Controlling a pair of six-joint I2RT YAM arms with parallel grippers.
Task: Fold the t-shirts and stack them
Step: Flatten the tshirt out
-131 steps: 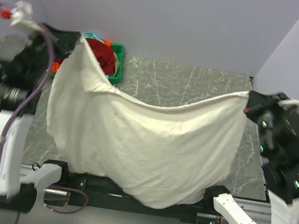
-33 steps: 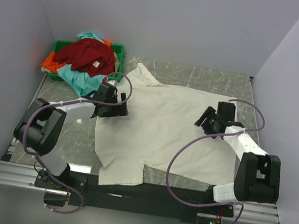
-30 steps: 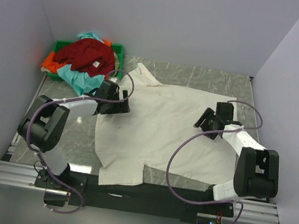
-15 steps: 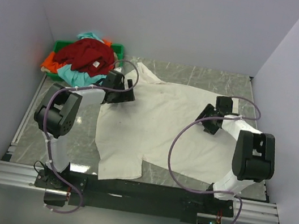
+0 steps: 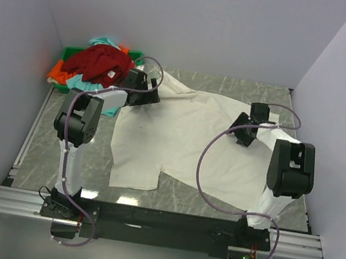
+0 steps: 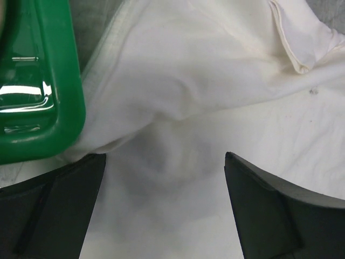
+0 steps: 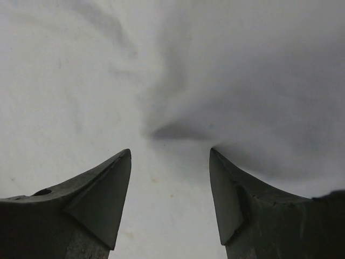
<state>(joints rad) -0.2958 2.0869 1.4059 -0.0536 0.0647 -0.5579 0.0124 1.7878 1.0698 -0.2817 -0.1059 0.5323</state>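
On the grey marbled table [image 5: 214,199], centre: cream-white t-shirt [image 5: 184,141], one item, spread mostly flat and lightly wrinkled; one lobe of it reaches toward the near edge at left; its far-left part is bunched against the bin.

At the far-left corner: green plastic bin [image 5: 137,60], heaped above its rim; contents: dark red t-shirt [image 5: 97,64] on top; teal t-shirt [image 5: 105,42] showing at the far side; orange t-shirt [image 5: 56,73] hanging over the left rim; all three crumpled and unfolded.

Item, left gripper [image 5: 146,93]: low over the cream shirt's far-left part, just beside the bin; jaws spread wide, nothing clamped; its wrist view shows rumpled cloth between the fingers [image 6: 59,210], with the bin's rounded corner at upper left and cloth lying against it.

Item, right gripper [image 5: 241,133]: low over the shirt's right part; jaws apart, not gripping; its wrist view shows a small crease in the cloth between the fingertips [image 7: 116,178]; whether the tips touch the cloth cannot be told.
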